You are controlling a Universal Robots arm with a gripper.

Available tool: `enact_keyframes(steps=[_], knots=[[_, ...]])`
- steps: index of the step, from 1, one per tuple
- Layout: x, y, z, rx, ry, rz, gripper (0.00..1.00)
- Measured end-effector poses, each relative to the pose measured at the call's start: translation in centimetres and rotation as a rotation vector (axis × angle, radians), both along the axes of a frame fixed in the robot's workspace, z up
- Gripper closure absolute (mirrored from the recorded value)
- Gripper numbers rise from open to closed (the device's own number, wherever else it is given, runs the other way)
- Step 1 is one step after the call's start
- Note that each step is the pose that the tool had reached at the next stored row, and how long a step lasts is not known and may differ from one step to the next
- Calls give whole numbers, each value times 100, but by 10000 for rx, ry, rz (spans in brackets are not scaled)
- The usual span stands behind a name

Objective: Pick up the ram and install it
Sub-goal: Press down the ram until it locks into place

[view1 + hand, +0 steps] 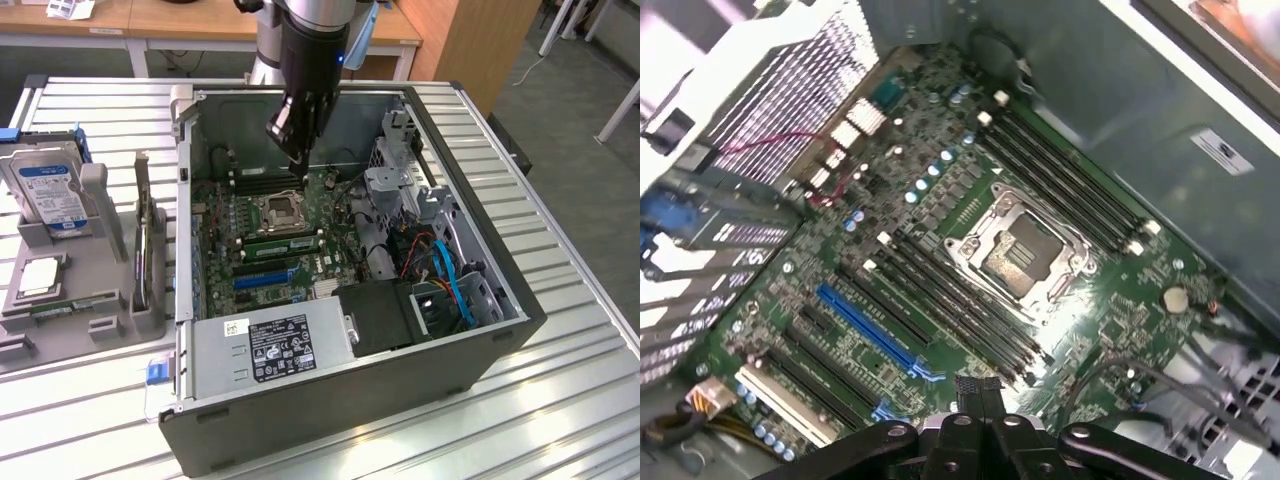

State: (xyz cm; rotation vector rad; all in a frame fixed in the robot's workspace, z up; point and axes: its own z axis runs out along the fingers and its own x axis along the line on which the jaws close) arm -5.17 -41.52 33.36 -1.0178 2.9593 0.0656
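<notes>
- The end effector point(296, 150) hangs inside the open computer case point(480, 340), fingers closed and holding nothing, above the memory slots beside the empty processor socket point(280, 209).
- 1 green ram stick point(283, 239) already sits in a slot just beside the socket, so the job looks nearly done.
- On the bench point(560, 420), a grey parts holder point(60, 300) carries a hard drive point(50, 188) and a processor chip point(38, 275); cables crowd the case's far side.

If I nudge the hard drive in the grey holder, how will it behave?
The hard drive looks like a rigid metal block, probably heavy for its size. It leans upright in the grey holder, so a push may tip it.
</notes>
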Motion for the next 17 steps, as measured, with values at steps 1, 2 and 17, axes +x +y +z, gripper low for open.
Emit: enact_keyframes(steps=[1,2,17], knots=[[0,0,0,0,-1,-161,90],[0,0,0,0,0,-325,90],[0,0,0,-1,-1,-3631,90]])
